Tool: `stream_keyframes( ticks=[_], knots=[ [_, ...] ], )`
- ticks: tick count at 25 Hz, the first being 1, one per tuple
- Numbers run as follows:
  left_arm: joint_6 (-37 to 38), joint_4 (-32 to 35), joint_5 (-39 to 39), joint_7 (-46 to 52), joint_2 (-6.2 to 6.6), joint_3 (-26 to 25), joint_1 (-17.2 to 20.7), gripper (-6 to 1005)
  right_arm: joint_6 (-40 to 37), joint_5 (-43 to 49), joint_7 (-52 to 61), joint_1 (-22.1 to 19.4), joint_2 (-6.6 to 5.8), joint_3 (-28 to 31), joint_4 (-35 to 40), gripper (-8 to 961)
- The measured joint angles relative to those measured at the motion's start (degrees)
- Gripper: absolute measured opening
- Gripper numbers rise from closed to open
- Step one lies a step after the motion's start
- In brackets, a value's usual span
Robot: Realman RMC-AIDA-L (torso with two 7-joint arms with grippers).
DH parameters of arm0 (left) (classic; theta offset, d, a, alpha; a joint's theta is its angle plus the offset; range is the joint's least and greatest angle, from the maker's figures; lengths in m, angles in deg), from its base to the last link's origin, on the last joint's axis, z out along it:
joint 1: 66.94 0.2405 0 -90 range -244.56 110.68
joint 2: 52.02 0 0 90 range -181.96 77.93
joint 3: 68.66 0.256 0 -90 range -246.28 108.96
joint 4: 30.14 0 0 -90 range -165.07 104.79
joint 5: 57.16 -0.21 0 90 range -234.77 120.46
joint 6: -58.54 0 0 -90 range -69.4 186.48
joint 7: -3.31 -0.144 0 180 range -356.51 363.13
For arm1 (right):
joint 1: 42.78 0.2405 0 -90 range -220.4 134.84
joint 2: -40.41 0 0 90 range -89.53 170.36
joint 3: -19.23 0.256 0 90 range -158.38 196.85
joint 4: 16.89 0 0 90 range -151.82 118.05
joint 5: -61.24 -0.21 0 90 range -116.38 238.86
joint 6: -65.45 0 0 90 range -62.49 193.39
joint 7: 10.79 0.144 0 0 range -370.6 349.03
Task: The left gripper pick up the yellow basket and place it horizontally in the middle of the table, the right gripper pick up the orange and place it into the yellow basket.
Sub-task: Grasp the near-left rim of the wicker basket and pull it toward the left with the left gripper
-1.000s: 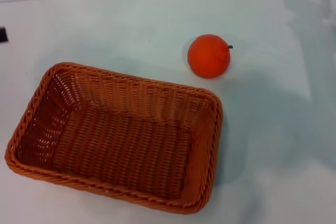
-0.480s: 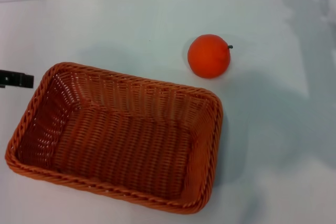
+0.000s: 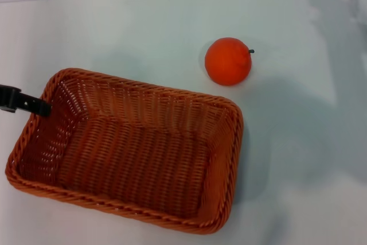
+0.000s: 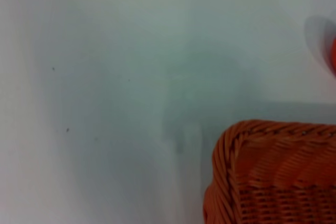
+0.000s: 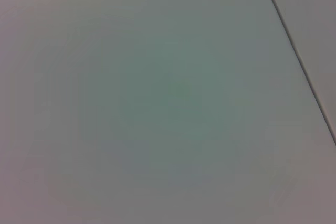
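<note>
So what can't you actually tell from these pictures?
- Left gripper: head view's left edge cuts it off; only a black tip shows at the yellow basket rim, so touching or not is unclear.
- Right gripper: in no view; its wrist camera shows only bare surface.
- Orange: left wrist view's edge crops it to a sliver.
- Basket: cropped to one corner in the left wrist view.

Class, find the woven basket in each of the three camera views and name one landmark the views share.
Head view: the yellow basket fills the lower left, the left gripper at its left rim.
Left wrist view: only one basket corner shows, at the lower right.
Right wrist view: not in it.
Shared landmark: the white table, also.
</note>
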Motion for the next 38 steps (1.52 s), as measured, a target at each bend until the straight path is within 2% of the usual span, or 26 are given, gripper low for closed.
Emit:
stream_keyframes(
  ticks=[12,24,27,32,38],
  knots=[
    [-3.6,-3.8,-1.7,4.4,-0.39,8.6,0.2,736,1.6,0.0,0.0,0.0,0.0,1.4,0.0,928],
    [-5.0,-5.5,-1.8,4.9,-0.4,10.3,0.4,699,1.6,0.0,0.0,-0.3,0.0,2.8,-0.1,927],
    [-5.6,-5.4,-1.8,4.9,-0.4,11.5,0.8,462,1.6,0.0,0.0,-0.3,0.0,2.8,0.0,927],
    [-6.3,-5.2,-1.8,5.0,-0.4,12.1,1.0,223,1.6,0.0,0.0,-0.4,-0.06,3.0,0.0,927],
    [-6.4,-4.7,-0.5,5.1,-0.4,10.1,1.0,173,1.6,0.0,0.0,-0.5,-0.16,3.5,0.1,927]
  ],
)
